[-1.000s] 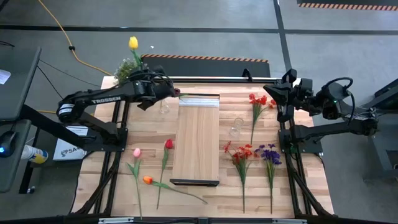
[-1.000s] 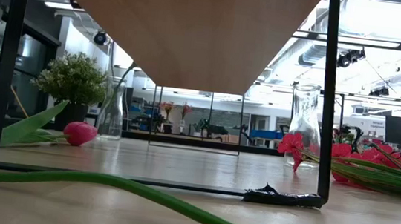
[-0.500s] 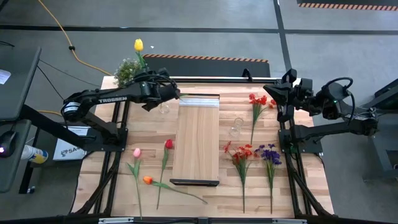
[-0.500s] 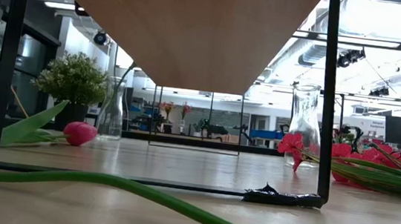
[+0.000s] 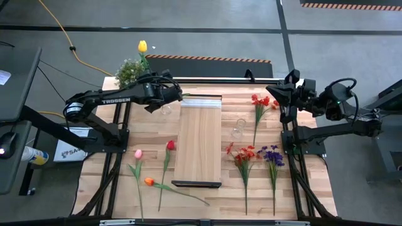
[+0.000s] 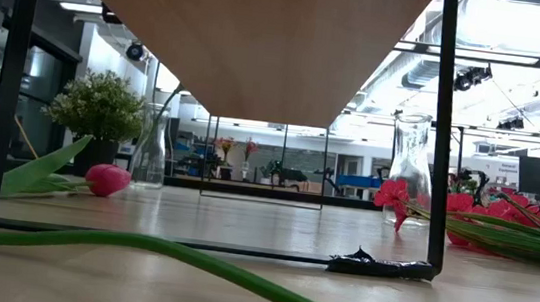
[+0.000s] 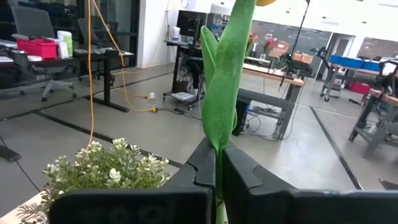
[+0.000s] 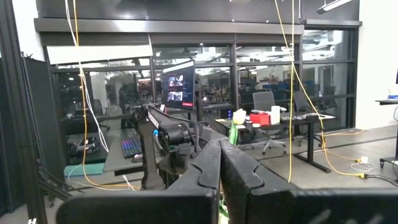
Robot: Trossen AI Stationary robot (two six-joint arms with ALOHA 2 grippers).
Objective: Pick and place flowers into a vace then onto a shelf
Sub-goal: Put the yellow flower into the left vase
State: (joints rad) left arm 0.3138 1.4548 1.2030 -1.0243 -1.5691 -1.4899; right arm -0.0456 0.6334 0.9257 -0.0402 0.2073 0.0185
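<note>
The left arm is stretched from its base at the table's left edge toward the far end of the shelf [image 5: 197, 139], with its wrist raised near that end's left corner. The left gripper [image 7: 217, 163] is held level and closed on the green stem of the yellow tulip [image 5: 142, 46], which is pinched between the two dark fingers [image 7: 202, 162]. The right arm is held folded well to the right of the shelf, by the table's right edge, and the right gripper [image 8: 219, 160] is closed on nothing, its fingers pressed together.
</note>
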